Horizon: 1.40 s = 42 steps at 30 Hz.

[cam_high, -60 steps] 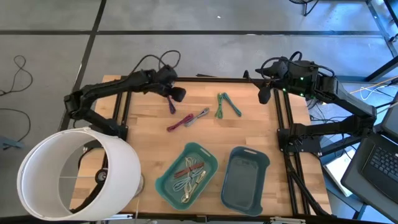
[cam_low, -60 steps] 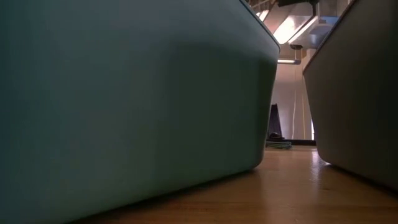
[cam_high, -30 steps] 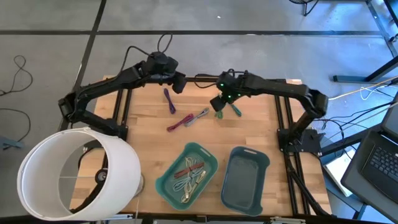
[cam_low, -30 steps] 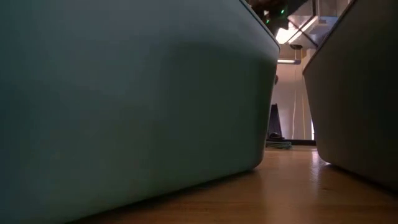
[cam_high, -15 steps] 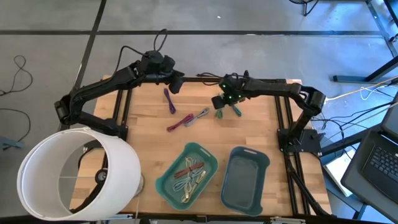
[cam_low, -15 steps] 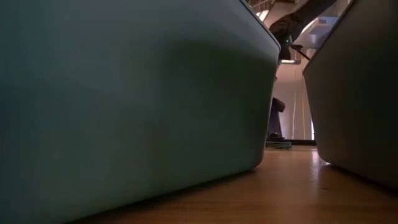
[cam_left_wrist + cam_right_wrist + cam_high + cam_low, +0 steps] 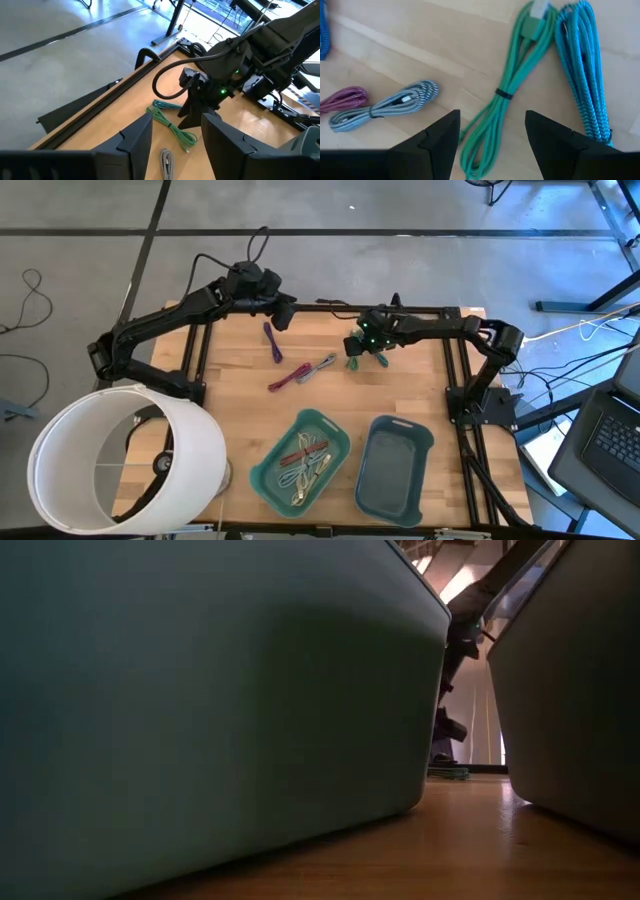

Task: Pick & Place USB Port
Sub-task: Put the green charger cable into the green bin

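Observation:
Several coiled USB cables lie flat on the wooden table. A green one (image 7: 352,360) (image 7: 501,92) has a blue one (image 7: 381,357) (image 7: 584,70) beside it. A grey-and-magenta pair (image 7: 302,372) lies nearer the middle and a purple one (image 7: 272,340) toward the far edge. My right gripper (image 7: 356,347) (image 7: 491,117) is open just above the green cable, with a finger on either side of the bundle. My left gripper (image 7: 287,318) (image 7: 176,120) is open at the far edge, above and beyond the purple cable.
A teal bin (image 7: 262,480) holding several cables and a blue-grey bin (image 7: 396,490) stand at the near edge and fill the low view. A large white lampshade (image 7: 120,455) stands off the table's near left corner. Black frame rails run along both side edges.
My right gripper came from the far right corner across to the green and blue cables, then sank lower over the green one, staying open. My left gripper drew back from the purple cable toward the far edge. No cable has moved.

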Available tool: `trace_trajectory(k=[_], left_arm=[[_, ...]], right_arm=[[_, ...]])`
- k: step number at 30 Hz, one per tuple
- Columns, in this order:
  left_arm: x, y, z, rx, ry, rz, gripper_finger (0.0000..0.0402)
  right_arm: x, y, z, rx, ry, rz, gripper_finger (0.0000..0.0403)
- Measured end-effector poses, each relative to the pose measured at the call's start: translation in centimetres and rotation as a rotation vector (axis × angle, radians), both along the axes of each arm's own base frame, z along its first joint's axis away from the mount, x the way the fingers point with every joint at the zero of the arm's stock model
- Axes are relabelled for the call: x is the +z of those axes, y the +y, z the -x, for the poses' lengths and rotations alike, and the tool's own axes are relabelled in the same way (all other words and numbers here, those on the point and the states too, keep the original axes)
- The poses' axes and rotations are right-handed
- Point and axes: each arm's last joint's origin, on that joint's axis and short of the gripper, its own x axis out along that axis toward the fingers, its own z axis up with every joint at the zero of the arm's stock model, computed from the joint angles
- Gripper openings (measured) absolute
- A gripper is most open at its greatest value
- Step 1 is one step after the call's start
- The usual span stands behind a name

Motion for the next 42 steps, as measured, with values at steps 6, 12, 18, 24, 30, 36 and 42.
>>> trace_trajectory(k=[6, 12, 18, 24, 30, 36, 42], left_arm=[[0.2, 0.1, -0.1, 0.001, -0.023, -0.014, 0.0161], [0.4, 0.1, -0.2, 0.0, -0.038, -0.015, 0.0161], [0.4, -0.1, -0.2, -0.047, -0.05, 0.005, 0.0161], [0.3, -0.1, -0.2, -0.047, -0.042, -0.006, 0.0159], [0.3, -0.1, -0.2, -0.049, -0.04, -0.011, 0.0151], [0.4, -0.1, -0.2, -0.057, -0.037, -0.026, 0.0148], [1.0, -0.1, -0.5, -0.109, -0.113, -0.021, 0.0152]], right_arm=[[-1.0, 0.2, 0.3, -0.023, -0.051, -0.012, 0.0227], [-2.5, 0.0, -0.2, -0.018, -0.054, -0.024, 0.0202], [-3.6, -0.3, -0.9, -0.009, -0.089, -0.036, 0.0151], [-3.7, -0.3, -1.0, 0.024, -0.086, -0.015, 0.0035], [-2.8, -0.2, -0.8, 0.061, -0.106, -0.009, 0.0007], [1.7, 0.8, -0.4, 0.123, -0.232, 0.045, 0.0002], [9.7, 2.8, 1.3, 0.172, -0.476, 0.183, 0.0001]])
